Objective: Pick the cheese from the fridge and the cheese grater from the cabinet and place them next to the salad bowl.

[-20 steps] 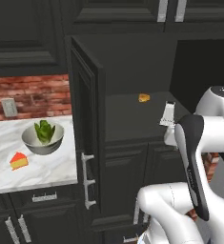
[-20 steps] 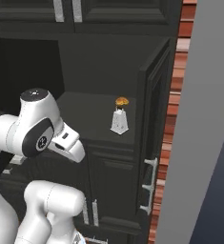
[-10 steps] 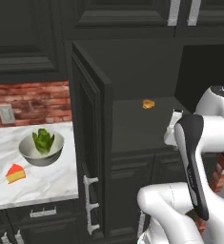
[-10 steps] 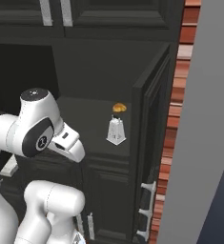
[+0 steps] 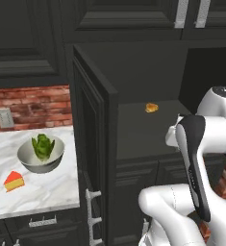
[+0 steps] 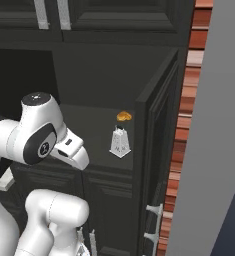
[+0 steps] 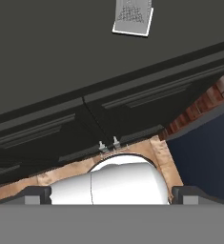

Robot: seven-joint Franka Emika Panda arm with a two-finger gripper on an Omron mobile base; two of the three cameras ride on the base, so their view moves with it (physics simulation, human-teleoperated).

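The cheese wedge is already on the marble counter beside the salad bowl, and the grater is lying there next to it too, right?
Not quite. The cheese does lie on the marble counter beside the salad bowl, but the cheese grater is not there. The right base view shows it standing upright on the dark shelf inside the open cabinet, near a small orange-brown lump.

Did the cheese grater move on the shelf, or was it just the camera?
No. The cheese grater still stands just in front of the small orange lump on the cabinet shelf; the whole picture shifted because the base drove.
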